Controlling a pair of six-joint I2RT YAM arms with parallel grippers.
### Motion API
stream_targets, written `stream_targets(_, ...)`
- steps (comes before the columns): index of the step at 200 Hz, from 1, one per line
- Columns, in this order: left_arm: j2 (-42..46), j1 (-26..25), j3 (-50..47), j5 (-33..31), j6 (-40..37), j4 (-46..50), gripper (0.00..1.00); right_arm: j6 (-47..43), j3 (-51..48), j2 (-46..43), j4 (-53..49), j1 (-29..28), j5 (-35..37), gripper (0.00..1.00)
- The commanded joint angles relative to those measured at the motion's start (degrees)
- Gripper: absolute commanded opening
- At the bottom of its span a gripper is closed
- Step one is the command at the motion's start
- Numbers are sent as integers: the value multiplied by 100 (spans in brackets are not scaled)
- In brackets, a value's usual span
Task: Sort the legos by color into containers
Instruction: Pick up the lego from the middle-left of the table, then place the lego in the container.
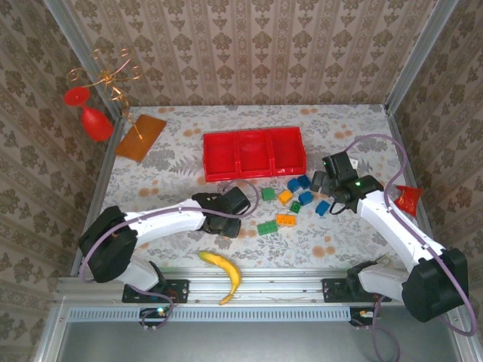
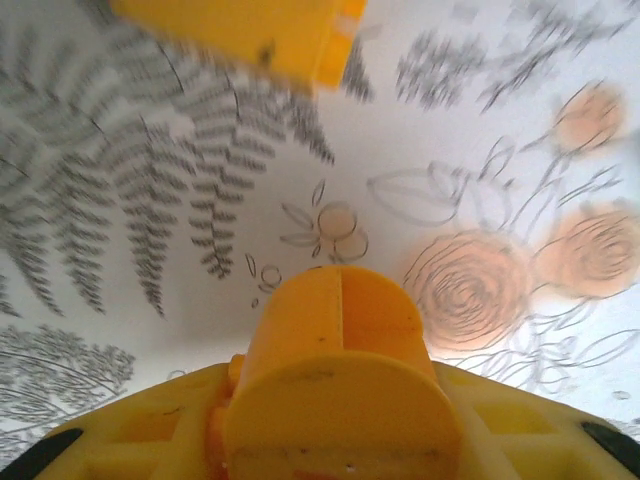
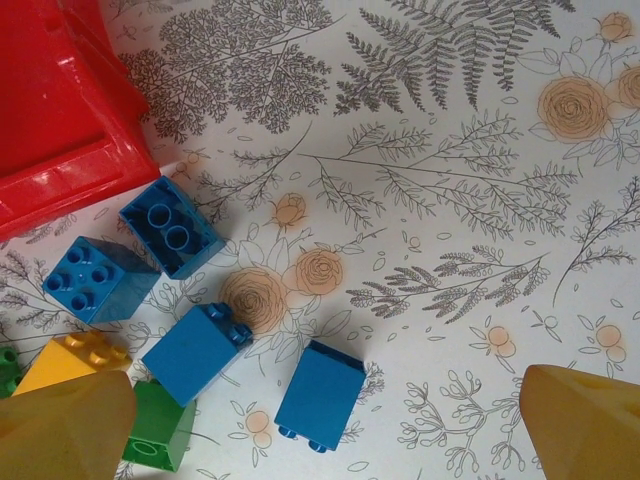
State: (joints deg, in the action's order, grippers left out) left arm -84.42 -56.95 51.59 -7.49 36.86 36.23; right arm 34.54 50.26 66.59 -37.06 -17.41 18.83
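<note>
The banana [image 1: 223, 273] lies on the table [image 1: 162, 177] at the near edge, between the two arm bases.

The left arm [image 1: 162, 221] extends low from its base toward the table centre, nearly flat over the surface. The left gripper [image 1: 226, 205] sits just left of the legos [image 1: 287, 207]. In the left wrist view a rounded orange shape [image 2: 340, 370] with a centre seam sits close to the lens. This is most likely a gripped piece, with the jaws partly open around it. An orange brick [image 2: 240, 35] lies on the table ahead of it.

The right arm [image 1: 396, 230] bends inward from the right and places the right gripper [image 1: 323, 183] at the right edge of the brick cluster. Its fingertips [image 3: 585, 420] stand wide apart and grip nothing. One blue brick [image 3: 320, 395] lies on the table below the gap between them.

All legos but the piece in the left gripper lie loose on the table just in front of the tray [image 1: 253, 134], with blue pieces mostly to the right and orange and green pieces toward the left. An overturned blue brick [image 3: 170, 238] sits just beside the tray corner.

The red tray lies beyond the cluster, its long side across the table. Its three compartments show bare red floors. The flat board [image 1: 141, 136] lies to the far left.
</note>
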Motion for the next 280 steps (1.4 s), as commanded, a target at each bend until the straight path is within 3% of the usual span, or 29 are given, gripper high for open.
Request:
stream_targets(1, 339, 61, 424, -590, -346, 208, 31, 131, -121, -176, 202, -91, -140, 100)
stream_targets(95, 614, 1151, 850, -921, -1277, -863, 30, 287, -74, -179, 225, -573, -115, 100)
stream_targets(196, -347, 2170, 1668, -666, -1953, -1342, 30, 421, 297, 312, 102, -817, 16, 100)
stream_targets(280, -1088, 2566, 2034, -454, -2043, -1468, 30, 404, 594, 695, 85, -874, 10, 100)
